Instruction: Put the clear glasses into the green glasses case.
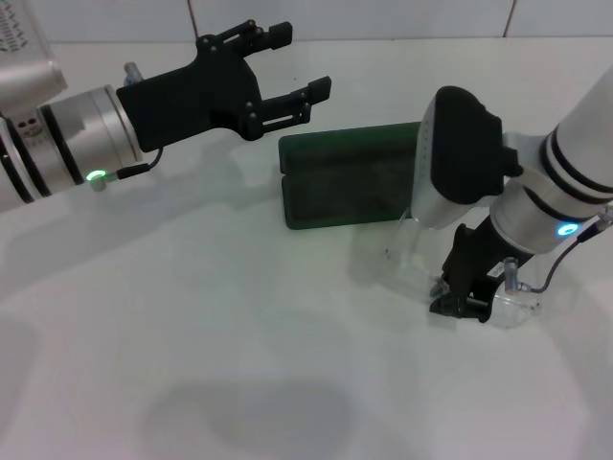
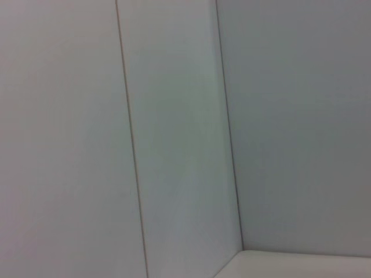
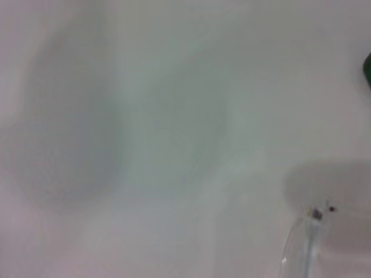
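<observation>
Right gripper (image 1: 466, 292): pointing down at the white surface (image 1: 239, 364), at the right of the scene; its dark fingers are closing on the clear glasses (image 1: 508, 302), which are sitting on the surface beneath it. Whether the fingers are fully gripping the frame I cannot tell. One clear arm (image 3: 301, 249) of the glasses is showing in the right wrist view.

Green glasses case (image 1: 350, 177): lying open on the surface, just behind and to the left of the glasses, lid folded back, partly hidden by the right arm.

Left gripper (image 1: 287, 81): hovering above the surface behind the case, fingers spread wide, holding nothing. Its wrist camera is facing a pale wall (image 2: 174, 145).
</observation>
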Action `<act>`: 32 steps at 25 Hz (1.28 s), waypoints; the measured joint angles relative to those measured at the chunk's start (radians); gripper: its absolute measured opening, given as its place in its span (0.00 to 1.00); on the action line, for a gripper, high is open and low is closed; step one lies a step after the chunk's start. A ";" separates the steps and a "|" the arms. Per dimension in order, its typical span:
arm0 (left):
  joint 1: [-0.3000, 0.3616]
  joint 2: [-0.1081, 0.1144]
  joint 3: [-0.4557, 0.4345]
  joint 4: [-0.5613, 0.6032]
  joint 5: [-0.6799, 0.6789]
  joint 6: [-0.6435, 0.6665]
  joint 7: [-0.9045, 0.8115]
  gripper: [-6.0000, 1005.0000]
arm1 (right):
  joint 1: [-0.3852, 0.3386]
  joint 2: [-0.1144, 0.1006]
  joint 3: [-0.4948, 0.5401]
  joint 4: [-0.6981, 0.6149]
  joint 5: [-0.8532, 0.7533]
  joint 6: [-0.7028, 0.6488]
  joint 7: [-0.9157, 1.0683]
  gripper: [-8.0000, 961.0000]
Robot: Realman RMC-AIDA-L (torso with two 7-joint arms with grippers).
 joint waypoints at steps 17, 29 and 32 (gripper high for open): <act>0.036 0.002 0.000 0.005 -0.002 0.234 -0.022 0.80 | -0.263 -0.002 0.496 -0.022 0.489 -0.130 -0.842 0.13; -0.012 0.015 0.000 0.077 0.094 0.307 -0.138 0.80 | -0.313 -0.005 0.500 0.217 0.775 -0.125 -1.405 0.13; -0.024 0.015 0.000 0.073 0.105 0.304 -0.182 0.80 | -0.315 -0.004 0.495 0.226 0.778 -0.130 -1.451 0.13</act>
